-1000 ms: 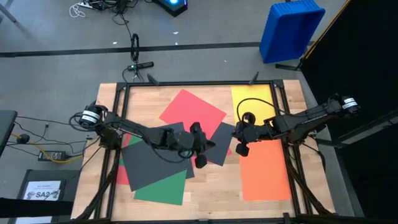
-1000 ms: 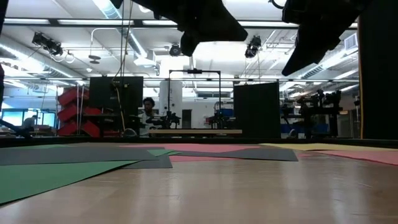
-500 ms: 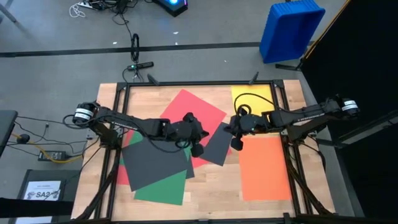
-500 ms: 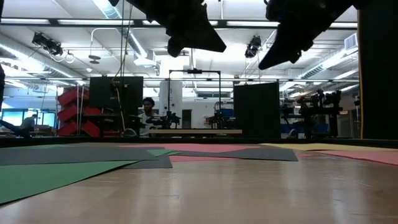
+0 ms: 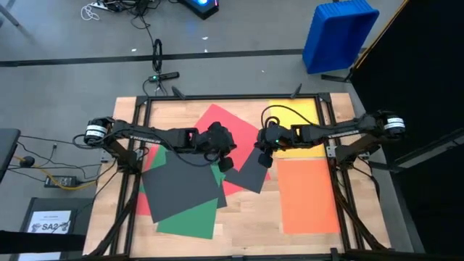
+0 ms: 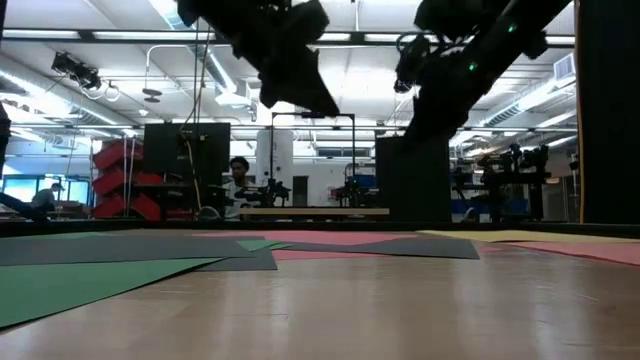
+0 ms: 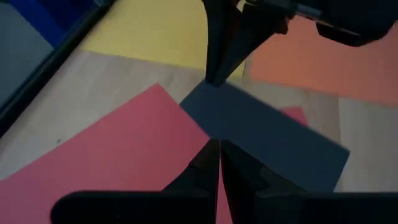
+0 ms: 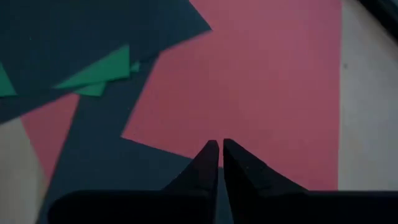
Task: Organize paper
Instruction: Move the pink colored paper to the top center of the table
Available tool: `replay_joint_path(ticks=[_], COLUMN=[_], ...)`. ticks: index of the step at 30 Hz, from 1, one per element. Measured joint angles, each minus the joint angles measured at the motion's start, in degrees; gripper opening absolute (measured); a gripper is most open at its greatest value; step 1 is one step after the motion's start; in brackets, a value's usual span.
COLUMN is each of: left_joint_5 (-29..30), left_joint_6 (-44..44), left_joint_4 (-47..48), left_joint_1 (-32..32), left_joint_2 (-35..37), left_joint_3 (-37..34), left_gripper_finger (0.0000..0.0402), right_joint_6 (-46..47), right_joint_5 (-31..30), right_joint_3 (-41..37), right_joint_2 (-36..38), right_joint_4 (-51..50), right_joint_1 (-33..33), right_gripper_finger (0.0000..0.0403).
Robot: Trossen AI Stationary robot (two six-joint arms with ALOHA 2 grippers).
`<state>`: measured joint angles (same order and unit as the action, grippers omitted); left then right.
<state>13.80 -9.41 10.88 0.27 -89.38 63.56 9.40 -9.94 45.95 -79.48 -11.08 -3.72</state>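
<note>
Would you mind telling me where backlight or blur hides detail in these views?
Low view: bright ceiling lights turn both arms into silhouettes, and the green paper nearest the camera looks soft. Left wrist view: the right gripper is blurred. High view: evenly lit, dark grey paper readable.

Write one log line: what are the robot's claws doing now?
left claw: shut, empty, above red paper | right claw: shut, empty, above dark grey paper | orange paper: flat, untouched
</note>
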Motion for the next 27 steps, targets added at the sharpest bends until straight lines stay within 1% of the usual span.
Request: replay_joint_path(ticks=[5,8,11,13,15,17,20,22,24,27], left_joint_5=[-1.0,-1.6,-3.0,-3.5,-4.3,-5.9,-6.7,-7.0,-7.1,-6.9], left_joint_6=[3.7,6.0,7.4,8.0,8.9,8.7,5.5,4.1,3.0,1.7], left_joint_4=[-0.1,0.8,2.2,1.3,-1.7,-6.9,-14.5,-18.4,-20.5,-21.9], left_joint_1=[2.7,4.5,6.5,7.3,8.3,9.8,12.2,13.1,13.6,13.7], left_joint_2=[0.4,1.5,2.5,3.9,5.7,8.4,12.9,15.4,17.3,17.9], left_joint_3=[-0.2,-0.2,-0.2,-1.3,-4.4,-9.5,-17.9,-22.2,-25.1,-26.5], left_gripper_finger=[0.0,0.0,0.0,0.0,0.0,0.0,0.0,0.0,0.0,0.0], right_joint_6=[0.0,-0.1,0.0,0.0,-0.1,-0.1,-0.1,0.0,-0.1,-0.6], right_joint_5=[5.2,7.0,7.3,7.3,7.4,7.4,7.7,8.2,8.3,8.4], right_joint_3=[0.0,0.0,0.0,0.0,0.0,0.0,0.0,0.0,0.0,0.0], right_joint_2=[-5.0,-7.3,-8.9,-9.7,-10.0,-10.4,-10.6,-10.5,-10.5,-10.5], right_joint_4=[5.6,9.3,13.0,15.9,17.4,19.1,20.2,20.9,21.9,23.7], right_joint_1=[-1.1,-1.3,-1.4,-1.4,-1.6,-2.0,-2.7,-3.1,-3.4,-3.8], right_gripper_finger=[0.0001,0.0004,0.0004,0.0003,0.0003,0.0004,0.001,0.0013,0.0016,0.0018])
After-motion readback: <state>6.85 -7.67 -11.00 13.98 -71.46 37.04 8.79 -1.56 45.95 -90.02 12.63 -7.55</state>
